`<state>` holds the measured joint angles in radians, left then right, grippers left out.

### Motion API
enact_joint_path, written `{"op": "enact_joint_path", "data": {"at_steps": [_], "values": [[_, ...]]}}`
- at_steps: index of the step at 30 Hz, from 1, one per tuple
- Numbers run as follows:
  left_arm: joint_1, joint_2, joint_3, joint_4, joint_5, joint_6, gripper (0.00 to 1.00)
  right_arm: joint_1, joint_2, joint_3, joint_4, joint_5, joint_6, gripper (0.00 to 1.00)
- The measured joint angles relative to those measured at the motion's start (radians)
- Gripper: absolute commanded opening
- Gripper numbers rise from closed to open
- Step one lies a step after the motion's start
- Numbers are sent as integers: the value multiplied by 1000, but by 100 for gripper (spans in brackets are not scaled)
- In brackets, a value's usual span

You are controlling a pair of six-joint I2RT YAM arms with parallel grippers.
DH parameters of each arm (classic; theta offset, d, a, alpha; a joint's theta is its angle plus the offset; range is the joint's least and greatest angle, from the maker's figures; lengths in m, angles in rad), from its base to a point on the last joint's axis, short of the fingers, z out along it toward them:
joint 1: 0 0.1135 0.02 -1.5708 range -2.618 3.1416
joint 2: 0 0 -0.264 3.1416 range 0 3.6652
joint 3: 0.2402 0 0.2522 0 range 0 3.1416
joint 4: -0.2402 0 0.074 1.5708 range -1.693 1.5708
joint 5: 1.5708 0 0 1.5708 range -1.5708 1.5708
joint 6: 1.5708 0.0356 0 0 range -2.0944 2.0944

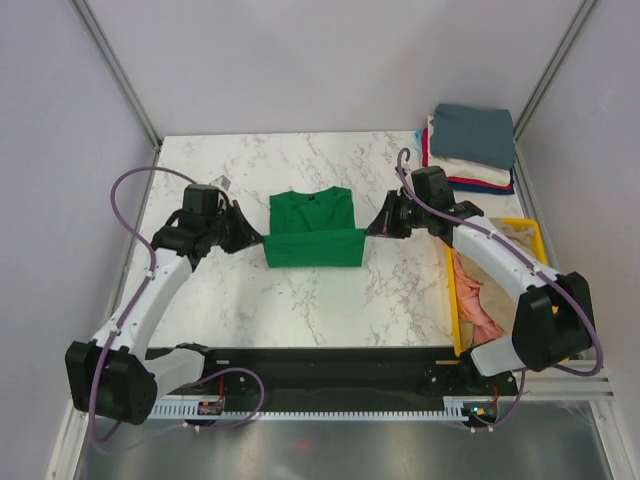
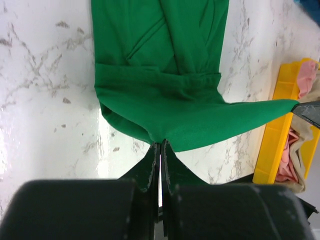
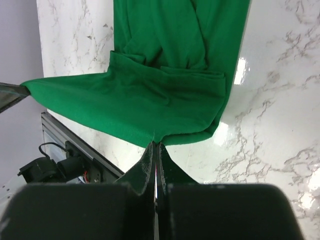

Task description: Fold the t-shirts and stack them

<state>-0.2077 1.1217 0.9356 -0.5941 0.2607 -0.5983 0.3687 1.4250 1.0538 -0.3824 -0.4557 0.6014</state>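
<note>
Left gripper (image 2: 160, 145): jaws shut tight on a corner of the green t-shirt's (image 1: 312, 225) near hem, cloth pinched between the fingertips. Right gripper (image 3: 156, 145): same, jaws clamped on the opposite hem corner.

Landmark = yellow bin (image 1: 533, 238).

- Green t-shirt is left of the bin, apart from it, on the marble-pattern table (image 1: 300, 310). Collar end points away from the arm bases.
- Both sleeves are folded inward over the body; both wrist views show the folds.
- Near hem is stretched taut between the two grippers. It is lifted off the table and sits over the shirt's lower half. In the top view it reads as a straight darker band across the shirt's near part.
- The rest of the shirt lies flat on the table.
- Left gripper is at the hem corner away from the bin. Right gripper is at the corner on the bin side, just left of the bin's far end.
- Right arm runs over the bin's left wall.
- Stack of folded t-shirts (image 1: 468, 152) sits just beyond the bin's far end, at the table's back right corner. Slate blue is on top, white is under it, and a red edge shows lower down.
- Inside the bin: a crumpled salmon pink t-shirt (image 1: 478, 305), with beige cloth (image 2: 304, 137) beside it.
</note>
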Motion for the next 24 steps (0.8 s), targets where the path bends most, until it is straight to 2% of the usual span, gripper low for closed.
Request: {"op": "enact_joint_path", "data": {"at_steps": [10,24], "values": [[39,267,211,37,-21,18,2,-34,240,245,-22,28,-39,0],[92,661,531,45,74,24,2,-97,571,578,-88,32,-76,0]]}}
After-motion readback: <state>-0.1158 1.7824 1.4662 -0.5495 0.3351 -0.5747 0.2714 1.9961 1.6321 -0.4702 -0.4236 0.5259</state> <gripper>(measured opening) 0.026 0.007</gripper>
